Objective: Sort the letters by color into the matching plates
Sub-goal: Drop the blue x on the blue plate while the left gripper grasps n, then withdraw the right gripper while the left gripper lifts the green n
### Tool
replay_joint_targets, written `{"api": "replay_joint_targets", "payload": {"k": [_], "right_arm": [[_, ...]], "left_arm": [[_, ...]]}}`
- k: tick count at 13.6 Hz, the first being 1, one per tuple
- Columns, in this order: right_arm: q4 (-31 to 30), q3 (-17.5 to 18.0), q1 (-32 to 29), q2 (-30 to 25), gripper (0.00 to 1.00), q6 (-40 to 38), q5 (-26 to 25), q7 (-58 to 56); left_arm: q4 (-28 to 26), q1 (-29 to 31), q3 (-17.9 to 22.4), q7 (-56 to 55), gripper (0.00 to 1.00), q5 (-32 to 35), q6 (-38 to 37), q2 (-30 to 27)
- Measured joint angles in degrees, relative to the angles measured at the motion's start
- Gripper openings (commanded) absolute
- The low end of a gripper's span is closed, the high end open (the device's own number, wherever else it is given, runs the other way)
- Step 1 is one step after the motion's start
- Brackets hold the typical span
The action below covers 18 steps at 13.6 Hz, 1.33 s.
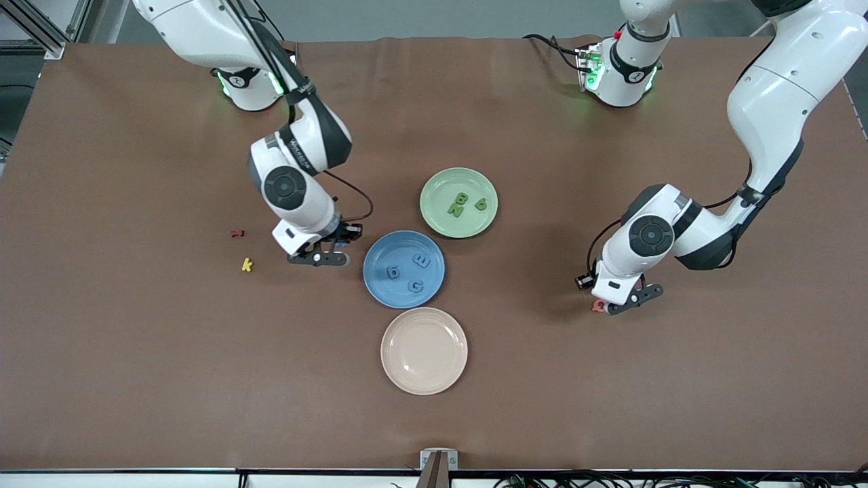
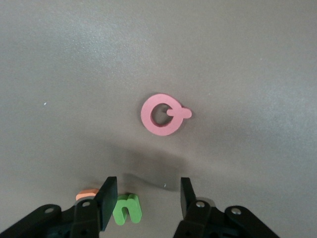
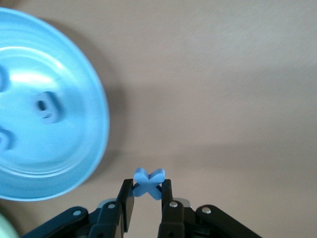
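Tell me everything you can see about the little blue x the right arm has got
The blue x is a small foam-looking letter, light blue, with four stubby rounded arms crossing at the middle. The right tool is shut on it, one finger on each side, its upper arms showing above the fingertips. It is off the table, beside the blue plate toward the right arm's end, not yet over it.

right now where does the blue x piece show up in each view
front view: the blue x is almost hidden under the right gripper, beside the blue plate toward the right arm's end of the table.
left wrist view: not in it.
right wrist view: the blue x is pinched between the right gripper's fingers.
shared landmark: the blue plate, in the front and right wrist views.
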Motion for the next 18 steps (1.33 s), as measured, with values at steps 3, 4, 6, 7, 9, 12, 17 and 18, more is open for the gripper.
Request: {"api": "replay_joint_targets", "payload": {"k": [3,4,6,7,9,12,17,18], "right_arm": [[4.24,0.07,4.77,3.62,0.0,-0.14,0.06,9.48],[6.09,0.08,6.15,5.35,0.0,-0.13,0.06,12.34],[10.5,0.06,8.52,9.32,0.0,-0.1,0.06,17.29],[12.56,0.06,9.31,11.09,0.0,-0.09,0.07,18.83],[16.14,0.05,10.18,14.08,0.0,-0.1,0.07,20.84],[18.36,-0.09,10.2,15.51,0.0,-0.12,0.07,21.46],[19.35,-0.13,10.2,16.03,0.04,-0.31,0.08,21.59],[19.35,-0.13,10.2,16.07,0.04,-0.46,0.07,21.6]], "left_arm": [[-0.23,0.01,0.34,0.88,0.59,0.0,0.04,0.02],[-0.24,0.01,0.51,1.01,0.59,0.0,0.13,0.03],[-0.3,0.03,0.67,1.05,0.57,0.0,0.26,0.05],[-0.34,0.04,0.68,1.05,0.56,0.0,0.28,0.05],[-0.53,0.72,0.78,1.05,0.55,0.0,0.68,0.06],[-1.8,2.79,0.71,1.05,0.55,0.0,2.59,0.05],[-2.09,3.01,-0.45,0.9,0.54,0.0,3.0,0.05],[-2.09,3.01,-0.6,0.89,0.55,0.0,3.0,0.05]]}}
